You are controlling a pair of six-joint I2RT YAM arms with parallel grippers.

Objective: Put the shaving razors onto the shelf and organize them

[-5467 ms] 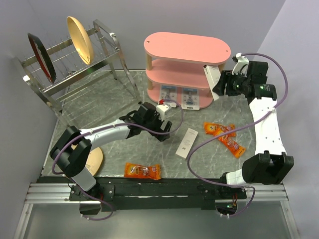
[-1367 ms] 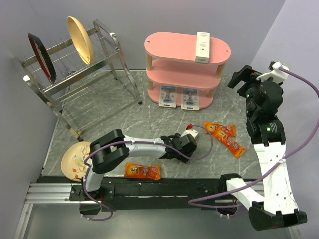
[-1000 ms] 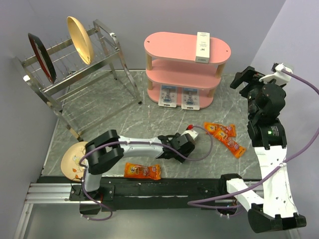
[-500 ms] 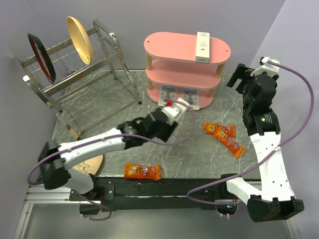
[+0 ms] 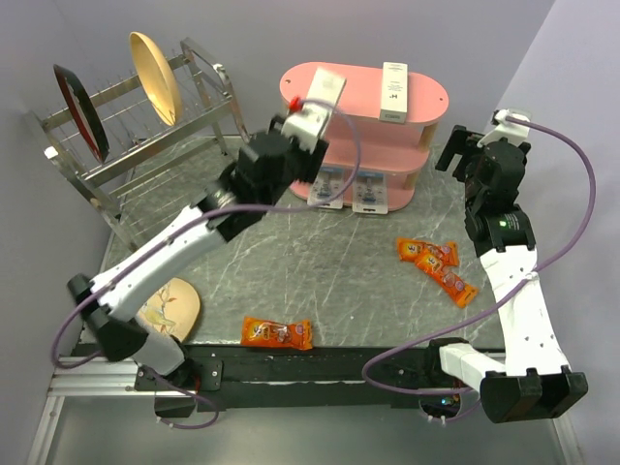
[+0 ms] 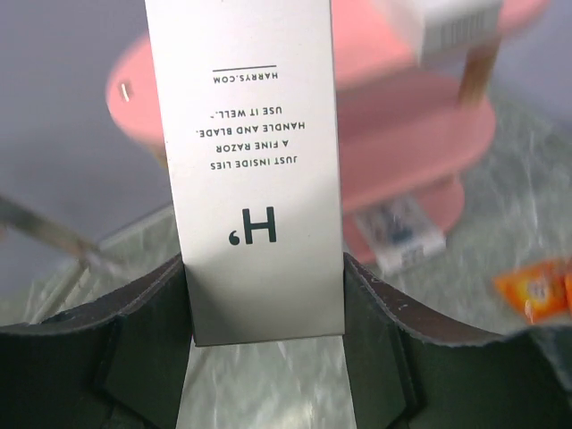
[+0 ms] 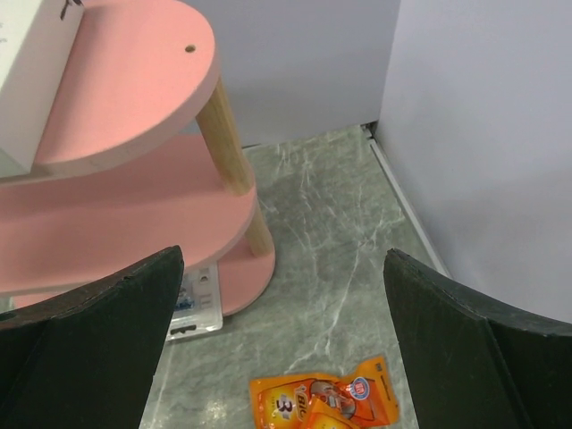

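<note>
The pink three-tier shelf (image 5: 363,92) stands at the back. Two razor blister packs (image 5: 327,184) (image 5: 371,191) lie side by side on its bottom tier. My left gripper (image 5: 308,111) is shut on a white oblong box (image 5: 325,90), printed "a fine razor handle and blade" (image 6: 250,134). It holds the box over the left end of the top tier. A second white box (image 5: 394,92) lies on the top tier. My right gripper (image 5: 463,150) is open and empty, raised beside the shelf's right end (image 7: 107,116). One blister pack (image 7: 197,304) shows below it.
A wire dish rack (image 5: 145,145) with a yellow plate (image 5: 155,68) and a dark plate (image 5: 79,111) stands at the back left. Orange packets lie at the right (image 5: 436,266) and near the front (image 5: 276,332). A patterned plate (image 5: 170,310) lies beside the left arm's base.
My left arm has risen from the table with the white box and swung back to the left end of the shelf's top. My right arm has shifted only slightly.
</note>
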